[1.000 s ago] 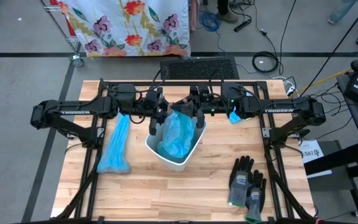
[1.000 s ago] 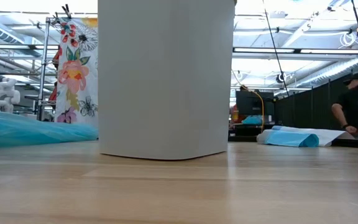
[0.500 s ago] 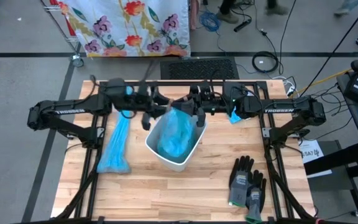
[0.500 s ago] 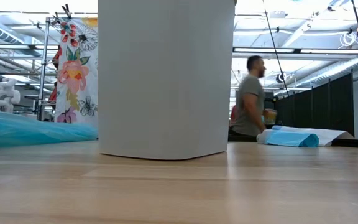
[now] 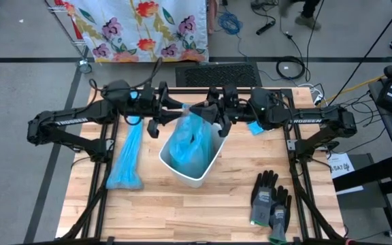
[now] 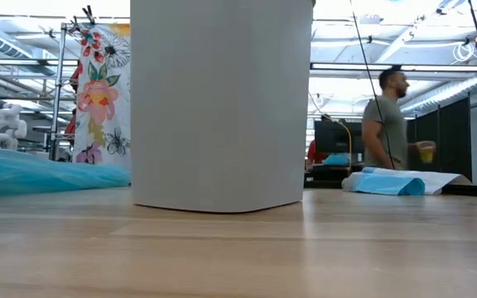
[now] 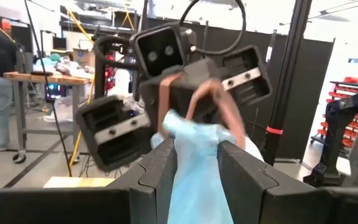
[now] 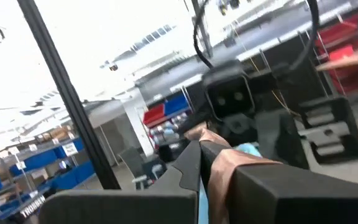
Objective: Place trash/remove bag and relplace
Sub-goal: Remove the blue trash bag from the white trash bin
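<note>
Blue plastic, the bag [image 5: 190, 141], fills the white bin [image 5: 203, 171] at the centre of the high view and rises in a peak above the bin's upper rim. Both arms meet at that peak. The left gripper [image 5: 156, 126] comes in from the left; its wrist view shows the bag's film between its fingers [image 7: 160, 171], which stand partly apart and have yet to close on it. The right gripper [image 5: 215, 120] faces it from the right, fingers pressed together, and seems to pinch the same gathered top edge, though the film in its wrist view is only a small pale patch.

No loose trash shows on the table; whatever went in is presumably inside the bag, hidden by the folds. A second blue bag [image 5: 126, 160] lies flat at centre left, just beside the bin, and gloves [image 5: 271, 199] lie at lower right, well apart. In the low view a person [image 6: 387, 120] stands in the room behind.

The step appears to be lifting the full bag out. To do it well, both grippers should rise together and straight up, keeping the neck gathered so nothing spills. The bin is light and may lift with the bag; a slow pull, or freeing one side first, should let air in and keep it on the table.
</note>
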Robot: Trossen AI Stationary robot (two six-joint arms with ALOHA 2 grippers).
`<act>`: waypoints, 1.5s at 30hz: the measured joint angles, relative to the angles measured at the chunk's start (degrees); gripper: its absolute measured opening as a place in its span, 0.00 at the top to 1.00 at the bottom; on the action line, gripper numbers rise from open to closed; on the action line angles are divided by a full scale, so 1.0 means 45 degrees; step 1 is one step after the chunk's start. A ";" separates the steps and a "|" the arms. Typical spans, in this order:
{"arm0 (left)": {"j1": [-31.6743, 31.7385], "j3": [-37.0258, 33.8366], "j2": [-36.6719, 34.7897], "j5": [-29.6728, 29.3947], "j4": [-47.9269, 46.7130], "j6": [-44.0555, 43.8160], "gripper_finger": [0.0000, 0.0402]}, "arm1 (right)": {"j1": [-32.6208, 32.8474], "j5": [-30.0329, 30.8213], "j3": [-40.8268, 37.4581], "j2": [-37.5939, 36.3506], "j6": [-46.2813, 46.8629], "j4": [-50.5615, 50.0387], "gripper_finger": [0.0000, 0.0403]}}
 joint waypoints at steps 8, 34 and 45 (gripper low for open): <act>0.0089 0.0000 0.0005 0.0044 0.0236 -0.1502 0.70 | 0.0005 -0.0010 0.0000 -0.0250 0.0018 0.0293 1.00; -0.0371 0.0000 0.0253 0.0126 0.0565 -0.2920 0.70 | 0.0000 -0.0390 0.0000 -0.0296 0.0035 -0.0480 1.00; -0.0368 0.0007 0.0424 0.0344 0.0031 -0.1912 0.70 | 0.0000 -0.0384 -0.0005 -0.0623 -0.0188 0.0582 1.00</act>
